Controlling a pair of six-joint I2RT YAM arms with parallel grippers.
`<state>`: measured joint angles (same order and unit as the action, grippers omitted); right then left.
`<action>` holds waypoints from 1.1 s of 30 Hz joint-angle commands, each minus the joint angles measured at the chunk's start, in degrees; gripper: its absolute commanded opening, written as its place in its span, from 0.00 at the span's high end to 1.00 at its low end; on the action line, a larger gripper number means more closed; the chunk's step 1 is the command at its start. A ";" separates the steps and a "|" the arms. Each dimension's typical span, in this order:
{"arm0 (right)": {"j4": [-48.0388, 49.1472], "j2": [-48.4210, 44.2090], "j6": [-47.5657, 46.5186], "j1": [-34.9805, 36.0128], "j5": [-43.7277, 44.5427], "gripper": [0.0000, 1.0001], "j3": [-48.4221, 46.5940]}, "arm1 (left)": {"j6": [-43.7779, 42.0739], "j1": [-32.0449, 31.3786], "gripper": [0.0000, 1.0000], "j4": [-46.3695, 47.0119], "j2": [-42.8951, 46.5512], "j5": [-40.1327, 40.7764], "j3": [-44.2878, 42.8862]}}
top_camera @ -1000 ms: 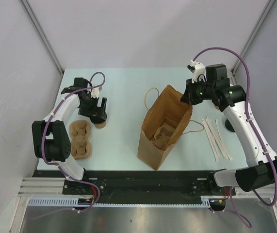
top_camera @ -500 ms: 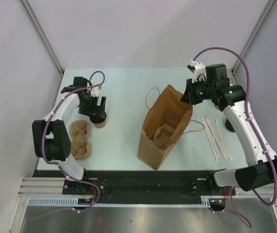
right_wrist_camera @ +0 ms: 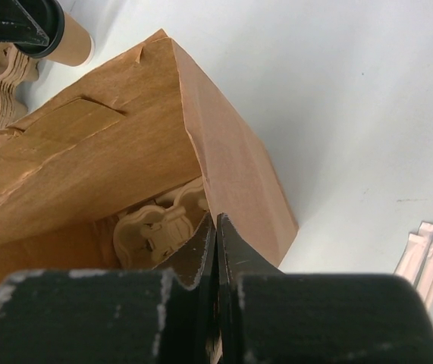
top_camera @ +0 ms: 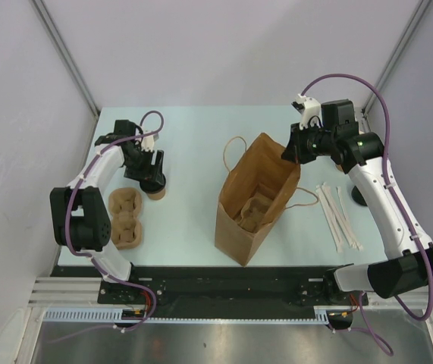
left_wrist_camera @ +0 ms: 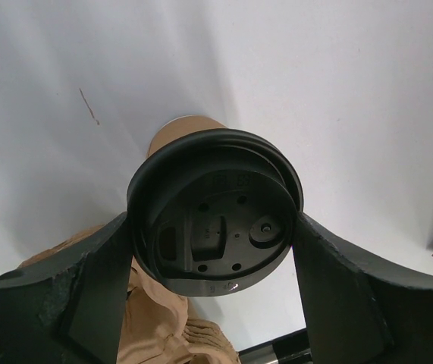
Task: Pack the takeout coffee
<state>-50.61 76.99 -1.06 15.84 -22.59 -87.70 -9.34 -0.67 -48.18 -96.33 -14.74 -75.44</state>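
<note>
The takeout coffee [left_wrist_camera: 216, 212], a tan paper cup with a black lid, stands on the table at the left [top_camera: 156, 194], and its tan side also shows in the right wrist view [right_wrist_camera: 76, 39]. My left gripper [top_camera: 154, 179] is over it, and both fingers [left_wrist_camera: 102, 280] press the sides of the lid. The brown paper bag [top_camera: 250, 205] stands open in the middle of the table. My right gripper [top_camera: 290, 154] is shut on the bag's far right rim [right_wrist_camera: 218, 220]. A pulp cup carrier [right_wrist_camera: 155, 227] lies inside the bag.
A stack of pulp cup carriers [top_camera: 125, 220] lies just in front of the coffee. Several paper-wrapped straws [top_camera: 339, 216] lie to the right of the bag. A dark round object [top_camera: 360, 199] sits behind the right arm. The bag's handles [top_camera: 235, 152] stick out.
My left gripper's fingers have closed in on the lidded cup. The bag's rim, held by my right gripper, has stayed in place.
</note>
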 commanded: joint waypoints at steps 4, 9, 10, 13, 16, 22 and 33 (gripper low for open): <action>1.74 -0.35 -0.08 -0.19 -1.40 0.76 -1.68 | -1.46 0.49 0.41 0.02 2.20 -0.99 0.29; 1.39 0.18 -0.87 -0.28 -0.53 0.55 -3.35 | -1.99 0.49 0.56 -1.03 5.18 -2.22 -2.07; 1.22 0.26 -1.13 -0.28 -0.44 0.52 -3.53 | -2.08 0.49 0.59 -1.47 5.80 -2.39 -2.69; 1.04 0.70 -2.01 -0.28 0.09 0.44 -4.32 | -2.52 0.49 0.64 -3.40 8.61 -3.88 -6.03; 0.95 1.23 -2.80 -0.28 0.79 0.43 -4.76 | -2.96 0.49 0.69 -5.95 10.72 -6.96 -11.56; 1.22 2.20 -2.81 -0.19 0.09 0.49 -5.02 | -2.17 0.58 0.74 -10.79 12.57 -16.16 -27.55; 1.13 3.69 -2.45 2.36 0.44 0.89 -7.04 | 1.09 -20.49 0.75 -7.54 14.60 -20.77 -49.96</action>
<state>-50.65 80.31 -3.42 16.73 -22.72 -91.44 -8.99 -13.37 -56.88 -83.02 -32.29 -120.03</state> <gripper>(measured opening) 0.153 0.788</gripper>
